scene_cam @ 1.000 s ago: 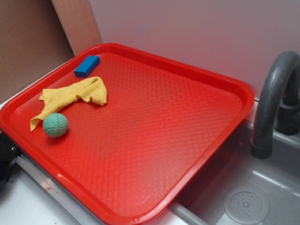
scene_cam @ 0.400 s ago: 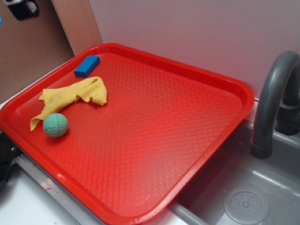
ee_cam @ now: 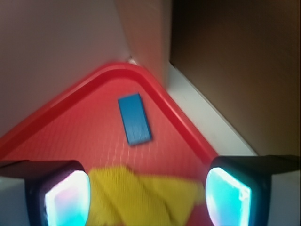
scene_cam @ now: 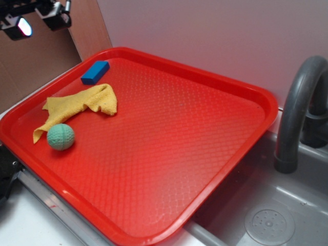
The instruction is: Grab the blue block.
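My claw [ee_cam: 148,195] hangs spread wide with nothing in it, its two fingers [ee_cam: 66,197] filling the lower corners of the wrist view. Earlier the exterior view showed none of me up there; now I sit in its upper left corner [scene_cam: 36,18], so the approach has started. The blue block [ee_cam: 134,118] lies flat in the middle of my wrist view, near the red tray's [ee_cam: 56,106] far corner, clear of the yellow cloth [ee_cam: 141,197] below it. I judge a descent onto it comes next.
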